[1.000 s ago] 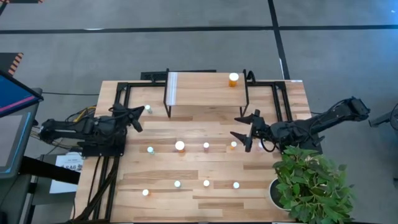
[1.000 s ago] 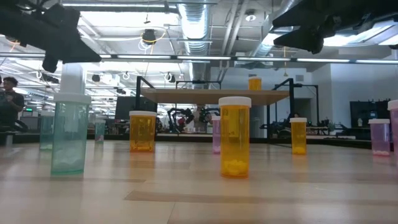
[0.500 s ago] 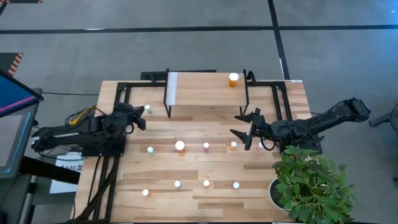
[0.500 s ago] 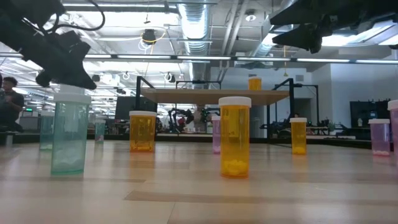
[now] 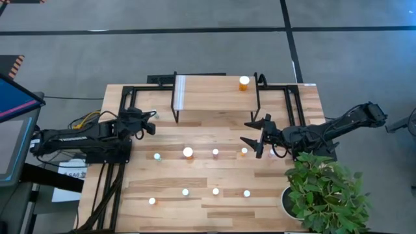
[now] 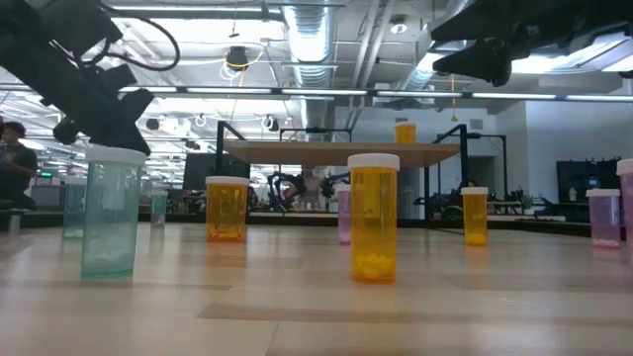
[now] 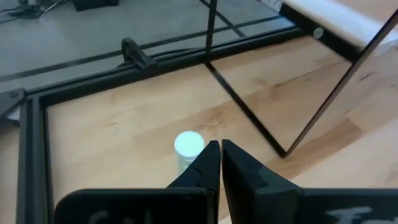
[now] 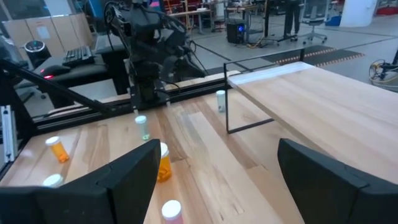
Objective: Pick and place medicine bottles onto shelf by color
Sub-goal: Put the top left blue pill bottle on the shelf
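The shelf (image 5: 218, 93) stands at the table's far side, with one orange bottle (image 5: 244, 82) on it. Several medicine bottles stand on their bases on the tabletop, among them a large orange one (image 5: 188, 152) and a green one (image 6: 109, 213). My left gripper (image 5: 149, 123) is shut and points slantwise down at a small green bottle (image 7: 187, 147) near the shelf's left legs; the bottle stands just beyond the fingertips (image 7: 221, 149). My right gripper (image 5: 255, 133) hangs open above the table, right of the middle row, with nothing between its fingers.
A black metal frame (image 5: 127, 97) runs around the shelf on the tabletop. A potted plant (image 5: 325, 195) fills the near right corner. Two rows of bottles (image 5: 216, 191) stand across the middle and near part of the table. A person (image 6: 15, 158) shows far off.
My left gripper has sunk, tipped its fingers downward and swung toward the small green bottle by the shelf's left legs, staying shut. The bottles have kept their places.
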Controlling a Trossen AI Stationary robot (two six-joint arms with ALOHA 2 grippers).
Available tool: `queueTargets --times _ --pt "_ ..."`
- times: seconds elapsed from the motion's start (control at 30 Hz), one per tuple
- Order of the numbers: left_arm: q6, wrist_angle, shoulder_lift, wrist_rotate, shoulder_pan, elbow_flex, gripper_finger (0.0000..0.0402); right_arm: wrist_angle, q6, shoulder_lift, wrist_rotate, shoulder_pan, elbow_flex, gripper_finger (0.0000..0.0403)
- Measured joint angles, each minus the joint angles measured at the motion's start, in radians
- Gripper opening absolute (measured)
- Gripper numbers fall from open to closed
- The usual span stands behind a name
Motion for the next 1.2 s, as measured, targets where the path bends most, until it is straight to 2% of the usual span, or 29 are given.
queueTargets --times 0.1,0.2,0.4,0.57,0.7,0.93,1.2 --pt "-0.006 0.001 0.048 0.0 0.016 0.0 0.0028 0.0 0.0 0.0 0.0 0.0 0.0 0.0343" --pt "0.004 0.028 0.095 0.009 0.055 -0.001 0.0067 0.0 0.0 0.0 0.0 0.0 0.0 0.0341" --pt "0.091 0.165 0.18 0.134 0.163 -0.001 0.0152 0.021 -0.001 0.0 0.0 0.0 0.0 0.0346" --pt "0.109 0.195 0.237 0.184 0.269 -0.001 0.0198 0.02 -0.001 0.0 0.0 0.0 0.0 0.0345" --pt "0.109 0.207 0.29 0.224 0.345 -0.001 0.0212 0.019 -0.001 0.0 0.0 0.0 0.0 0.0341" --pt "0.181 0.363 0.424 0.353 0.429 -0.001 0.0215 0.018 -0.003 0.0 0.0 0.0 0.0 0.0346" --pt "0.188 0.397 0.556 0.36 0.449 -0.001 0.0216 0.014 -0.004 0.0 0.0 0.0 0.0 0.0342"
